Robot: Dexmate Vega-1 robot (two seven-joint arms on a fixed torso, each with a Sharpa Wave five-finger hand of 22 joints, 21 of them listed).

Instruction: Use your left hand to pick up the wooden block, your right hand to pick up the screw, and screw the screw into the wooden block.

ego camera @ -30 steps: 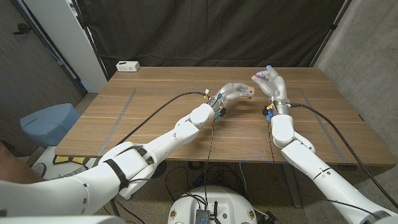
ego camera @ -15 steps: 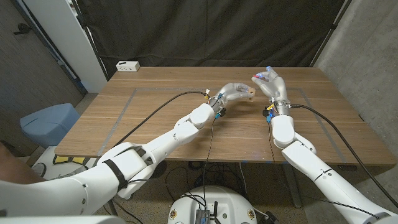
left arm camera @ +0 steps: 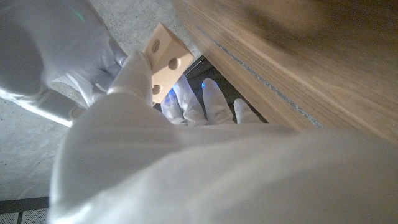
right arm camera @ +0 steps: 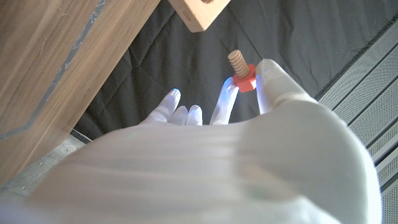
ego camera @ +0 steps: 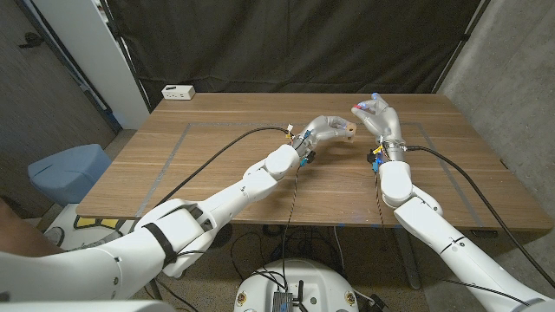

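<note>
Looking down from the head view, the left hand (ego camera: 325,128) is raised above the wooden table (ego camera: 217,165) toward the far edge, right of the middle, and it holds the wooden block (ego camera: 349,131) at its fingertips. The right hand (ego camera: 377,117) is just beside it, closer to the far right corner, fingers up, with a small red spot that is the screw (ego camera: 356,107) pinched at its tips. Block and screw are near each other but apart. A white box (ego camera: 179,92) sits at the far left corner, and a grey-blue bin (ego camera: 65,171) stands on the floor off the left edge

In the left wrist view, the left hand (left arm camera: 155,118) grips the wooden block (left arm camera: 164,58) between thumb and fingers; the pale block shows several round holes on one face. The right hand (left arm camera: 56,56) looms blurred just beside the block. The table's edge (left arm camera: 298,56) runs along one side

In the right wrist view, the right hand (right arm camera: 236,155) pinches the screw (right arm camera: 242,71) by its red head between thumb and a finger, the other fingers spread, and the tan threaded shaft points toward a corner of the wooden block (right arm camera: 200,14), with a gap between them. The table (right arm camera: 56,68) shows at one side
</note>
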